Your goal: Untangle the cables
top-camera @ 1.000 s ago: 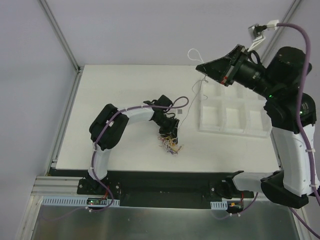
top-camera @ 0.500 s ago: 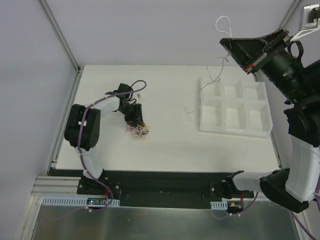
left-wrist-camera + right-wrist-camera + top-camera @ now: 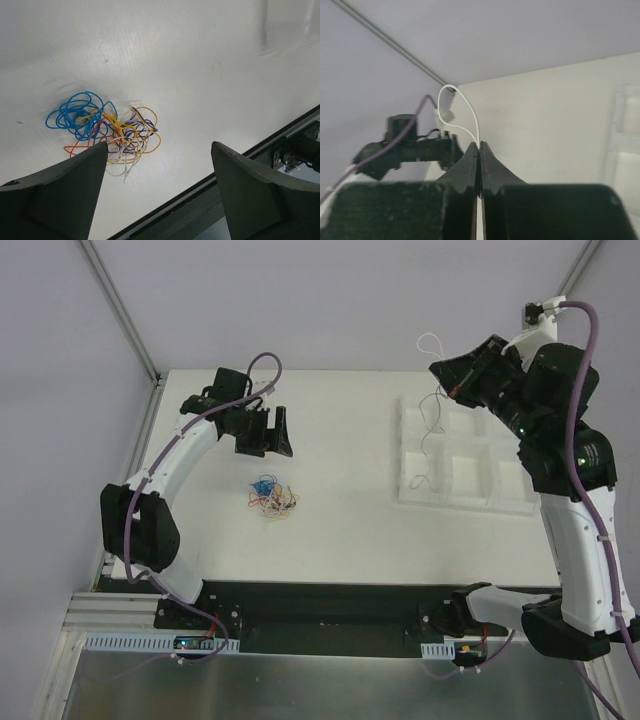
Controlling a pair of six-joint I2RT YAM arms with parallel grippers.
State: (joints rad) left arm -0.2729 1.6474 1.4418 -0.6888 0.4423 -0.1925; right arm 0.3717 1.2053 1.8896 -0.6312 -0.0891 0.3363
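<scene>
Cables [image 3: 270,497] are lying bunched on the table [image 3: 350,530], just nearer than the left gripper [image 3: 270,432], hovering with fingers wide apart. Farther back, the right gripper [image 3: 480,146] is pinching a white cable [image 3: 474,120] dangling over the tray [image 3: 470,505].

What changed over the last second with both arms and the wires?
The left end effector dragged the tangled bundle of thin coloured wires leftward, let go, opened and drew away. The right end effector swung the thin white wire over the white compartment tray. It stays shut on that wire.
</scene>
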